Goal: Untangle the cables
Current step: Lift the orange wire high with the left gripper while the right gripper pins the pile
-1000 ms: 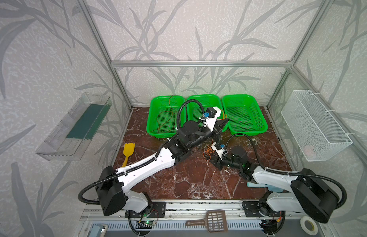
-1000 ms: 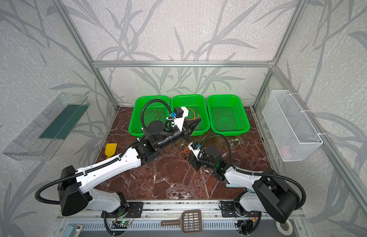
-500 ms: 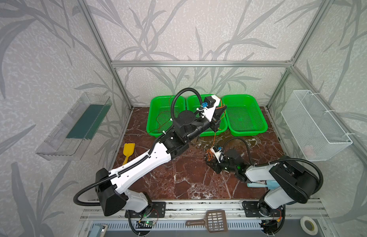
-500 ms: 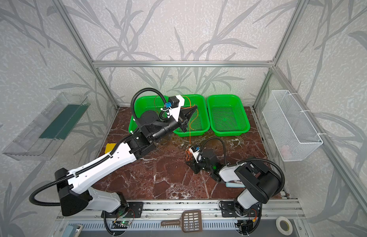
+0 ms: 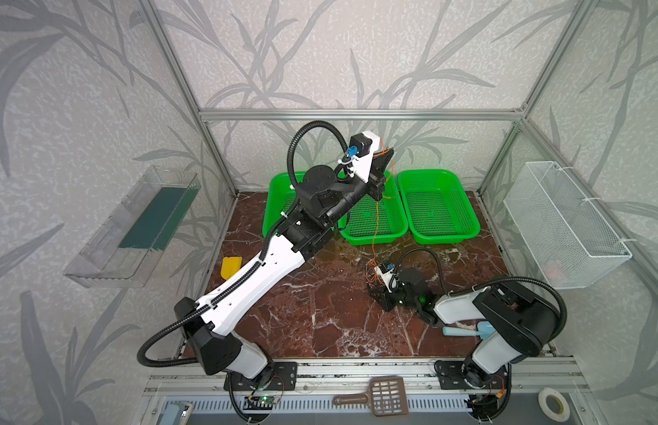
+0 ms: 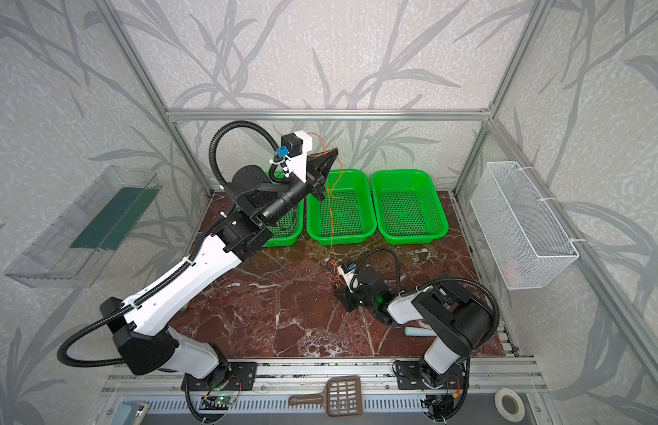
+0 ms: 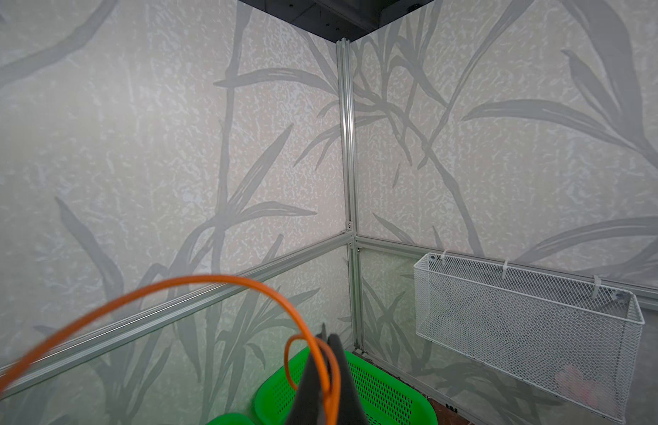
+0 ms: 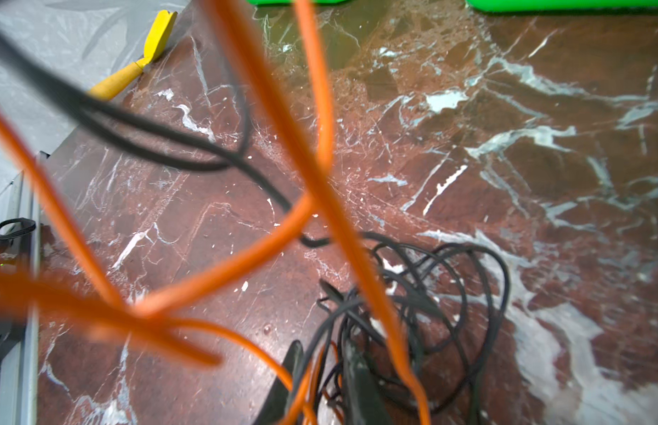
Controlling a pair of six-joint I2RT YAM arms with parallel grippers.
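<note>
One thin orange cable held aloft in left gripper — tangled black cable best pinned by narrow-jawed right gripper.

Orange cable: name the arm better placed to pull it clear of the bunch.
Left, likely: the left gripper is shut on the cable high above the trays; the right gripper sits low at the bunch.

Even bright light; orange cable blurs close to lens
</note>
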